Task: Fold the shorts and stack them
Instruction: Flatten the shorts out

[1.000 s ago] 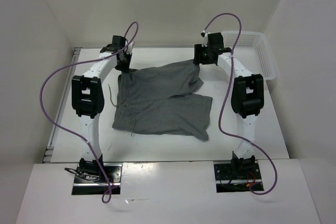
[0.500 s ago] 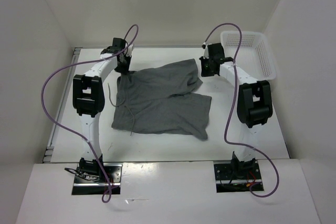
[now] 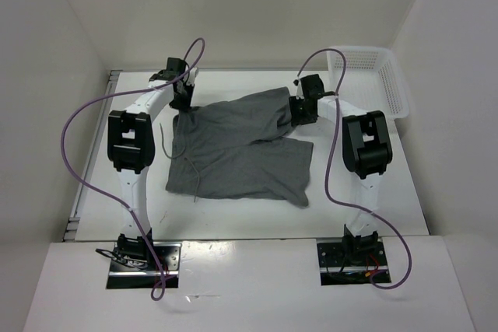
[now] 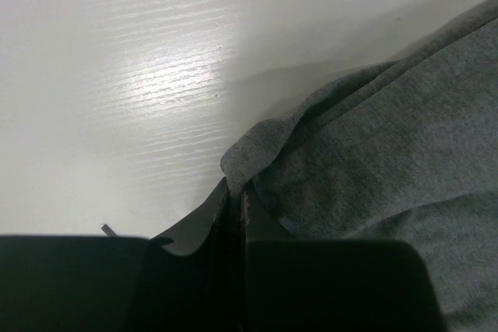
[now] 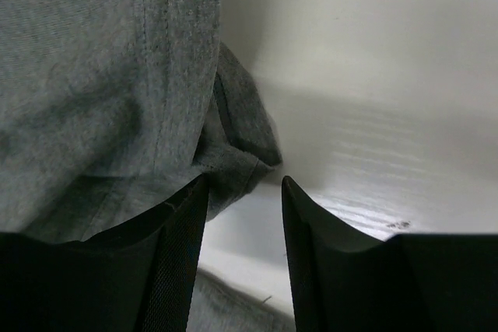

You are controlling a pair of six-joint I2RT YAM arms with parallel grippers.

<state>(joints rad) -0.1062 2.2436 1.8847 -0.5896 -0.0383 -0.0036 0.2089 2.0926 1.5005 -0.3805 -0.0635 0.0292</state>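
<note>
**Left end effector (image 4: 236, 190) clamped on the shorts (image 3: 241, 153), right end effector (image 5: 244, 186) open at their edge**

The left end effector is seen pinched shut on a far left corner of the grey shorts, a small fold of fabric being caught between its dark fingers. The right end effector is held with its jaws apart at the far right edge of the garment. A bunched, stitched hem is seen against its left finger and partly in the gap, and nothing is gripped. The shorts are spread between the two arms on the white table (image 3: 233, 219), wrinkled, with a thin drawstring (image 3: 165, 141) trailing near their left side. A white mesh basket (image 3: 385, 75) is set at the far right corner of the table. The table is enclosed by plain white walls (image 3: 257, 5).
</note>
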